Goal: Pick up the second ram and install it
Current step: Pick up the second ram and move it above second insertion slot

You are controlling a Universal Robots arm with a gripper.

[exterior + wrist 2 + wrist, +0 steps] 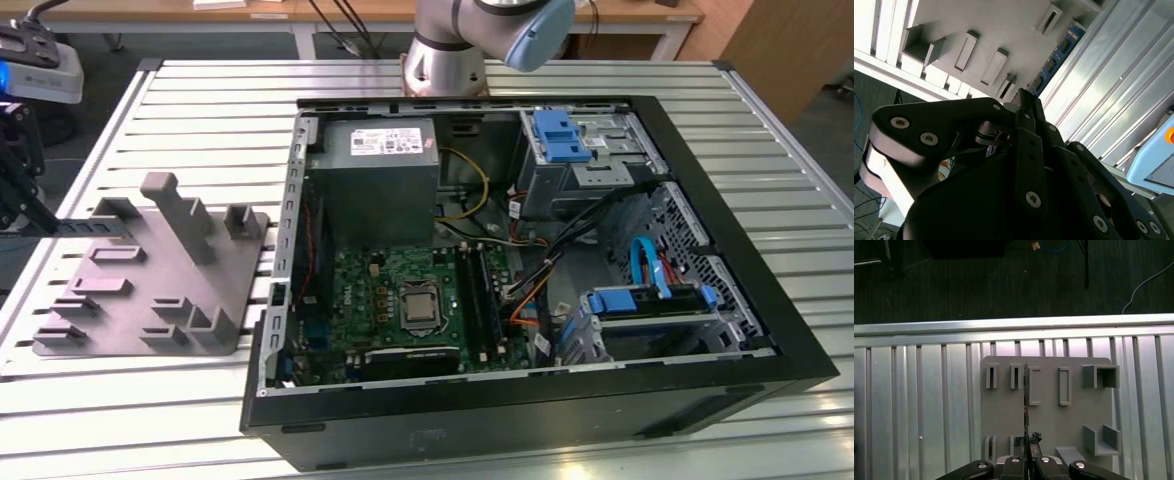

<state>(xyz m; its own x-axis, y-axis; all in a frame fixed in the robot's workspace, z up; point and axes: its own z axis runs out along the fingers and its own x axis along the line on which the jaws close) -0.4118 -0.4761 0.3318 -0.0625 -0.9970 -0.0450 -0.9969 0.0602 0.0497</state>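
Second ram (1055, 61), a thin stick, is pinched by the closed gripper (1024, 102) over the grey block (1054, 425), on the exterior view's left of the computer case (534, 420).

One arm (474, 30) with one gripper (1026, 440), one ram (1056, 55), one grey block (147, 270), and one open case (534, 410) on one slatted table (200, 90). Inside the case are one power supply (380, 170), one processor socket (419, 308), two blue drive trays (554, 135), far and near right, and seemingly four black slots (481, 295), which blur together.
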